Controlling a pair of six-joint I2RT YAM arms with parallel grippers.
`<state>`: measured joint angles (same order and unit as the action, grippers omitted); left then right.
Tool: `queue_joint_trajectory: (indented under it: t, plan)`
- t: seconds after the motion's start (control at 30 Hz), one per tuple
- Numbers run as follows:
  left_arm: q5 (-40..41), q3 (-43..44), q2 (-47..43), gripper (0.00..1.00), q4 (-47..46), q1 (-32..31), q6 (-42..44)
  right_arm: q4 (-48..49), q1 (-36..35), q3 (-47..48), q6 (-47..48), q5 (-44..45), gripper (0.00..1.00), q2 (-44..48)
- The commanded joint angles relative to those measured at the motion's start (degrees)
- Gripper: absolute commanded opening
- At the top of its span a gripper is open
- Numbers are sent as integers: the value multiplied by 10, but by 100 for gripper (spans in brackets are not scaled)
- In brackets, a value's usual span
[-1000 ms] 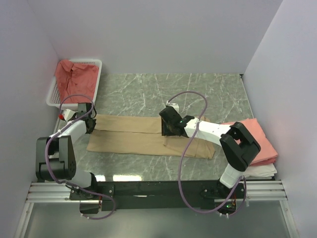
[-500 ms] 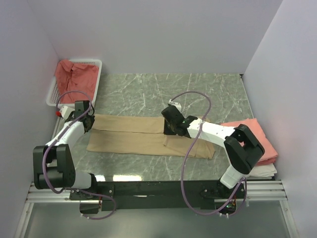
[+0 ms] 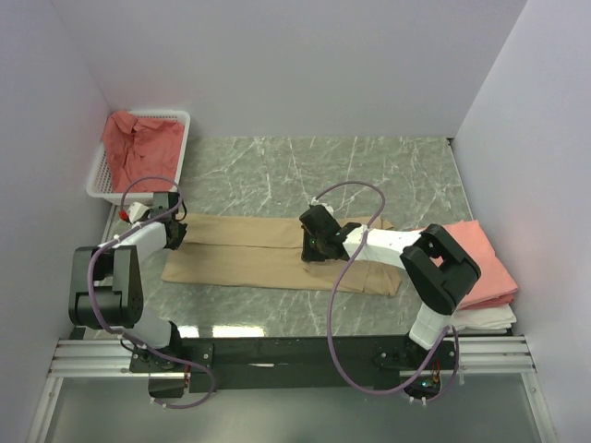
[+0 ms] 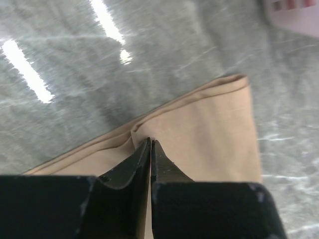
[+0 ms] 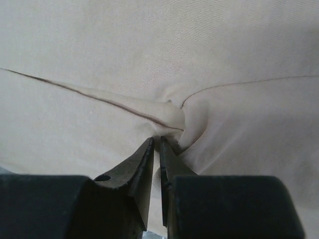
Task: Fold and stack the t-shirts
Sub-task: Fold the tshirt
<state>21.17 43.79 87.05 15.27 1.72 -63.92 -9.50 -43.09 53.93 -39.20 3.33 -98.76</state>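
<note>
Desk: grey-green marble top, arms at its near edge. Tan t-shirt: lies flat along the near half of the desk as a long narrow band, sleeves and sides already turned in, one lengthwise seam showing along its middle. White mesh basket: beyond the tan t-shirt's left end, against the left wall, with a crumpled coral-red shirt in it, not yet folded. Salmon-pink folded shirts: stacked just off the tan t-shirt's right end, on something white that I cannot identify. Right pincer: down on the tan t-shirt near its middle, jaws clenched on a small pucker of cloth where the overlapping layers meet. Left pincer: at the middle of the tan t-shirt's left end, jaws clenched, tips nipping the folded edge; the cloth wrinkles at the tips. Judgement: step in hand is settling the lengthwise fold of the tan t-shirt, both grips just made. The next move probably calls for opening both pincers and letting go of the pinched cloth, leaving the tan t-shirt flat where it lies. Afterwards it goes on the salmon-pink folded shirts.
</note>
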Motion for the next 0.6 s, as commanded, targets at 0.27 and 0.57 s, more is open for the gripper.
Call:
queue_joint_trajectory:
  t: [0.27, 0.57]
  plan:
    - [-4, -5, -71, 27, -40, -4, 42, -30, 38, 11, -3, 11, 29, 131]
    - [18, -13, -123, 30, -15, -163, 52, -84, 98, -58, -22, 36, 63, 247]
